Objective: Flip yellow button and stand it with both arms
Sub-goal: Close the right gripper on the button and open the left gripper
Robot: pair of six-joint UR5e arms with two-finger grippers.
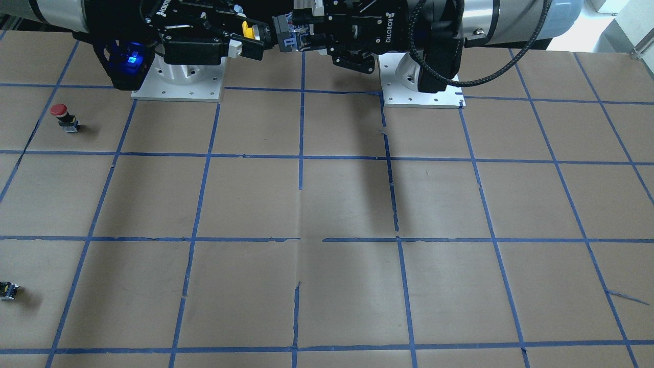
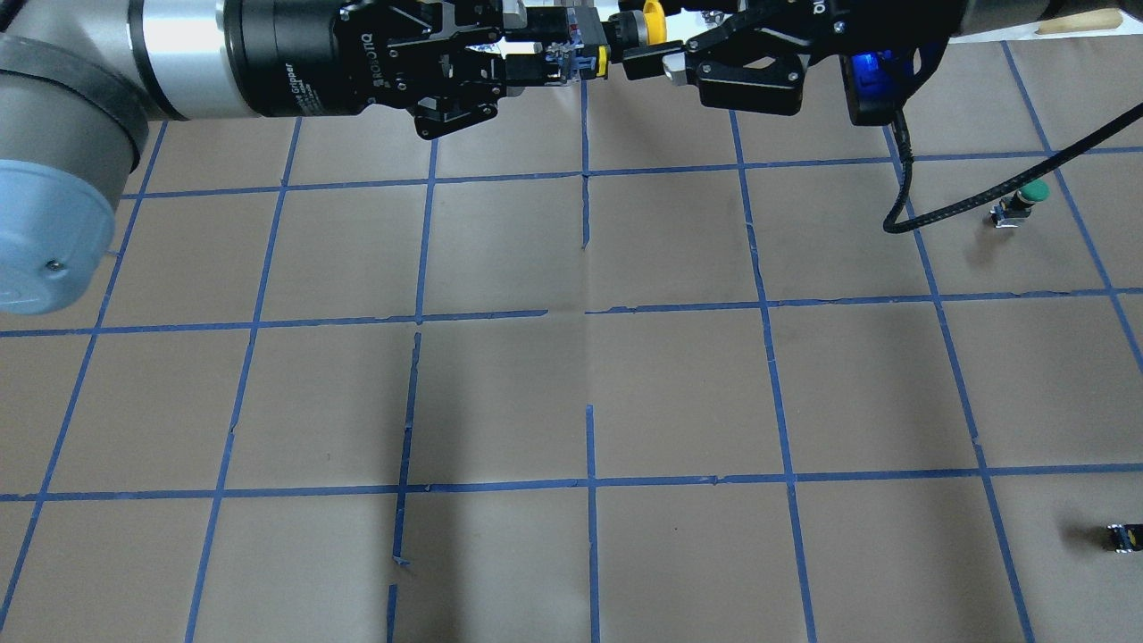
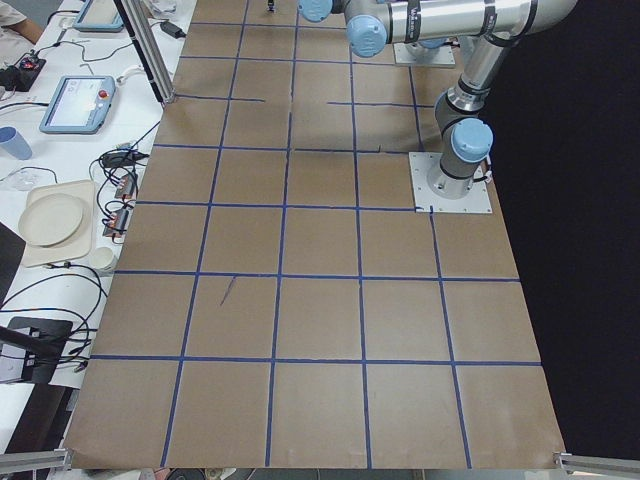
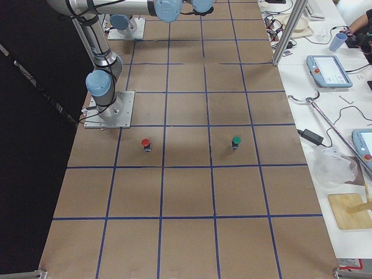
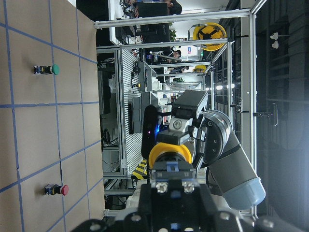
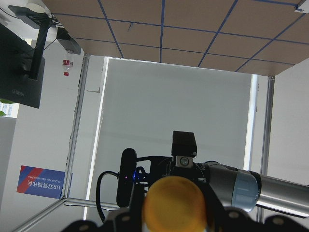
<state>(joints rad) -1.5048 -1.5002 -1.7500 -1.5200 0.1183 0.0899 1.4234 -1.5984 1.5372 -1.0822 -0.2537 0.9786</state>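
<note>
The yellow button (image 2: 653, 32) is held in the air near the robot's bases, lying sideways between both grippers. My left gripper (image 2: 571, 62) is shut on its black-and-grey body. My right gripper (image 2: 650, 46) faces it, with its fingers closed around the yellow cap. The front view shows the same: the cap (image 1: 247, 29) sits in the right gripper (image 1: 249, 33), and the left gripper (image 1: 286, 40) holds the body. The cap fills the bottom of the right wrist view (image 6: 176, 203). It also shows in the left wrist view (image 5: 169, 153).
A red-capped button (image 1: 60, 110) stands on the brown gridded table (image 1: 327, 204) on my right side, near the base. A green-capped button (image 2: 1027, 198) stands farther out. Both show in the exterior right view: the red button (image 4: 145, 143) and the green button (image 4: 235, 141). Operators' desks line the far edge.
</note>
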